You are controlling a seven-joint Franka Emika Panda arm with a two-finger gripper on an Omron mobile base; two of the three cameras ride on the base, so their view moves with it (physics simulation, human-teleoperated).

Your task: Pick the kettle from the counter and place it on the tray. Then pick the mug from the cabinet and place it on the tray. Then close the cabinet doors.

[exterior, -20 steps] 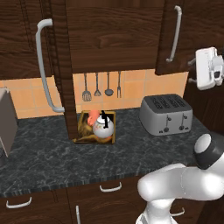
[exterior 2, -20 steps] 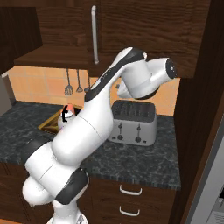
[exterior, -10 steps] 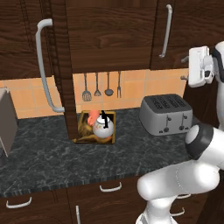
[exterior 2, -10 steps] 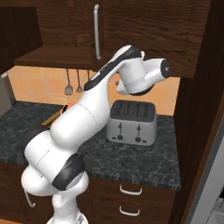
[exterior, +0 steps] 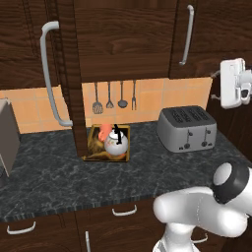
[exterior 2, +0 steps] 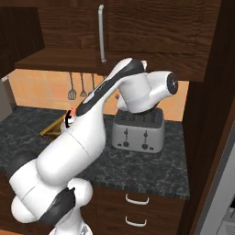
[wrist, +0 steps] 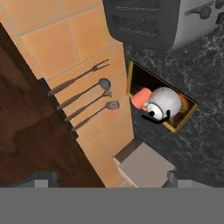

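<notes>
While hanging high above the right end of the dark, pale-veined stone counter (exterior: 59,172), presents the white arm's two-finger claw (exterior: 240,92) spread wide and gripping nothing, dark fingertips (wrist: 41,180) far apart at the bottom of the hand view. Probably raised there to reach the right-hand dark wood-grain cabinet door (exterior: 211,29) with its curved grey bar handle (exterior: 186,34), judging by nothing being left to carry. Cannot tell whether touching that panel or only beside it, nor whether that panel sits flush or slightly ajar.

Looking outward, finds the boxy grey four-slot toaster (exterior: 188,128) at the counter's back right, then the shallow golden-rimmed rectangular tray (exterior: 106,158) near the back edge, left of centre. On that tray, finds the small round white kettle with black arched handle (exterior: 116,141) upright and, close behind it, the small orange-coral mug (exterior: 104,132); both carrying steps judged done. Further left, meets the other tall wood-grain door (exterior: 66,74) swung out over the counter, nearly edge-on, just beside the tray's left rim; judged not yet shut.

Hard to make out: most of the mug, masked by the kettle, loop handle unseen; the cabinet's inside and shelf, hidden behind the open door; in the right base view, nearly all of the tray, covered by the arm. Cut off at the counter's left end, a pale grey box (exterior: 7,135) of unclear kind
</notes>
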